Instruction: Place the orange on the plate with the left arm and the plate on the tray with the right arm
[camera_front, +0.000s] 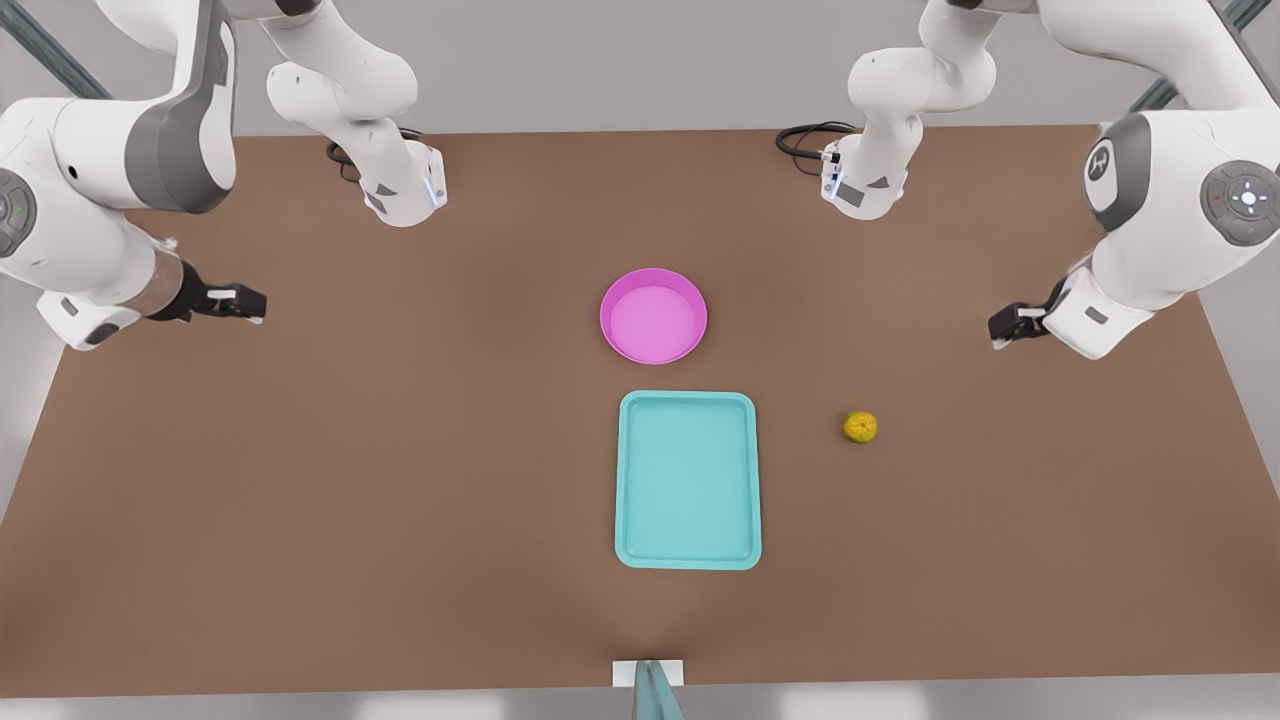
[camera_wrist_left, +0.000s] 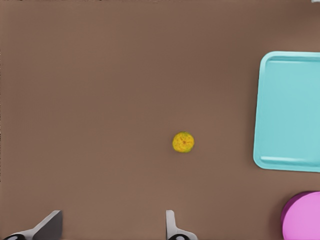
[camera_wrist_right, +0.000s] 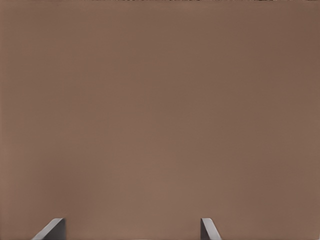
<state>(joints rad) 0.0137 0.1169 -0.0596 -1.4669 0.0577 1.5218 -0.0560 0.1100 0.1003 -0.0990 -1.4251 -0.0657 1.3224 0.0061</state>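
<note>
A: Where is the left gripper (camera_front: 1003, 330)?
B: At the front view's right, fingers spread wide, nothing between them. The orange (camera_front: 860, 427) lies on the table (camera_front: 300, 480) near it, apart from its fingertips (camera_wrist_left: 171, 222), which show in the wrist view.
A: And the right gripper (camera_front: 248, 303)?
B: At the front view's left, also open and empty, over bare table. The plate (camera_front: 653, 316) and tray (camera_front: 687, 480) sit well away from it, close together. In the left wrist view both are cut off.
</note>
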